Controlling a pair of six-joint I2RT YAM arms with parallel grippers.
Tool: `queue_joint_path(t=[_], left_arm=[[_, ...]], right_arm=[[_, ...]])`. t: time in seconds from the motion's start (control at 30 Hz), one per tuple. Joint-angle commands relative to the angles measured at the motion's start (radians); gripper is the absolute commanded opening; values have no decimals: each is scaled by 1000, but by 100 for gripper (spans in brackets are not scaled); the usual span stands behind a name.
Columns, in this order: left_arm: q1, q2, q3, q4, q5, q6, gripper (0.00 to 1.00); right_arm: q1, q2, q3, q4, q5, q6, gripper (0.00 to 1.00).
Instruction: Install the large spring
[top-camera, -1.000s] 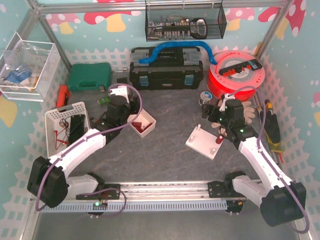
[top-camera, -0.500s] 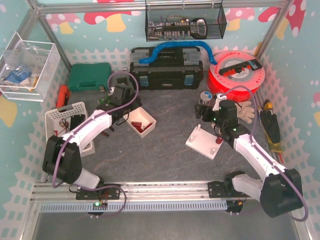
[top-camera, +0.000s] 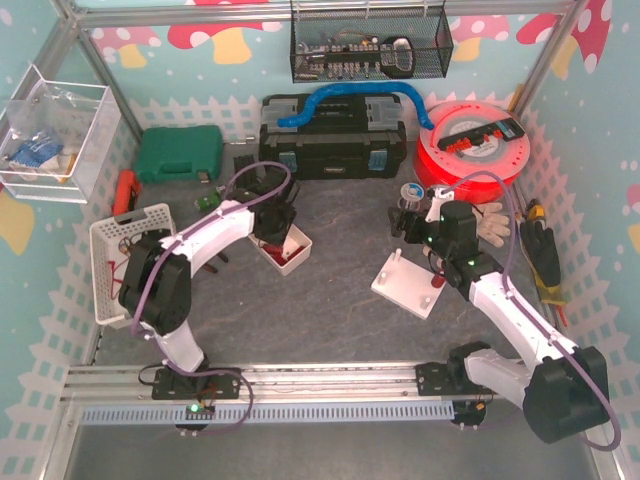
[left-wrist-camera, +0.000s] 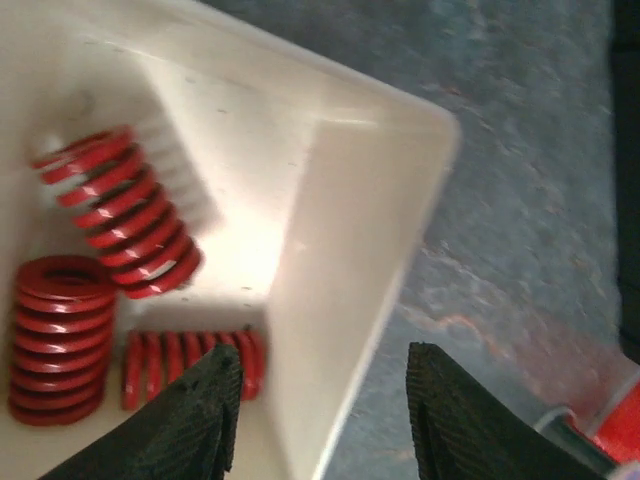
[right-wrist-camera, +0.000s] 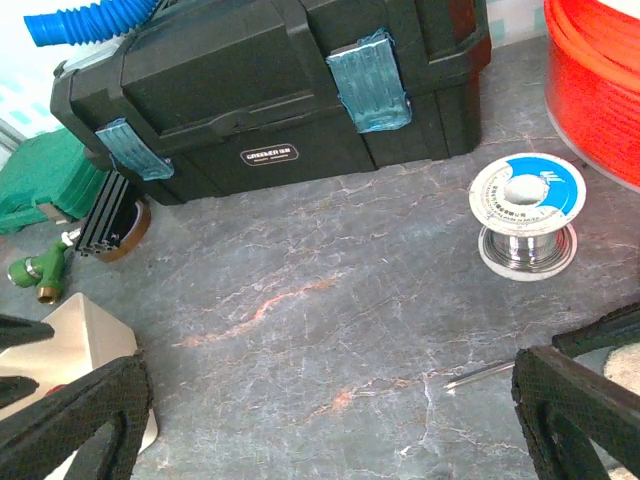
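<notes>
A small white tray (top-camera: 297, 258) holds red springs. In the left wrist view three red springs lie in it: one tilted (left-wrist-camera: 120, 210), one at the left edge (left-wrist-camera: 60, 340) and one by the near wall (left-wrist-camera: 190, 365). My left gripper (left-wrist-camera: 320, 405) is open and empty just above the tray, its jaws either side of the tray's wall (left-wrist-camera: 340, 250); it also shows from above (top-camera: 278, 224). The white base plate with pegs (top-camera: 408, 285) lies right of centre. My right gripper (right-wrist-camera: 325, 420) is open and empty over bare table, behind the plate (top-camera: 412, 226).
A black toolbox (top-camera: 332, 145) with a blue hose stands at the back, a red cable reel (top-camera: 472, 150) to its right. A solder spool (right-wrist-camera: 527, 205) and a black-handled tool with a thin metal shaft lie near my right gripper. A white basket (top-camera: 133, 250) is at the left.
My left arm has turned and come down from just behind the spring tray to above it. My right gripper has moved a little back and left, then stayed.
</notes>
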Motion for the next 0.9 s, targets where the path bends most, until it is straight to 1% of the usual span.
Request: queue_joint_path(t=[0.0, 0.1, 0.27, 0.47, 0.87], left_arm=[[-3, 15, 5, -126, -30, -192, 46], [0, 28, 3, -136, -62, -228, 43], [5, 73, 21, -142, -62, -253, 38], [11, 120, 48, -179, -26, -262, 37], [31, 189, 69, -209, -21, -270, 36]], right_arm=[[13, 9, -18, 21, -16, -10, 97], [19, 25, -13, 20, -21, -8, 97], [26, 28, -12, 20, -12, -11, 97], [28, 27, -12, 15, 11, -15, 97], [32, 40, -6, 8, 26, -22, 97]])
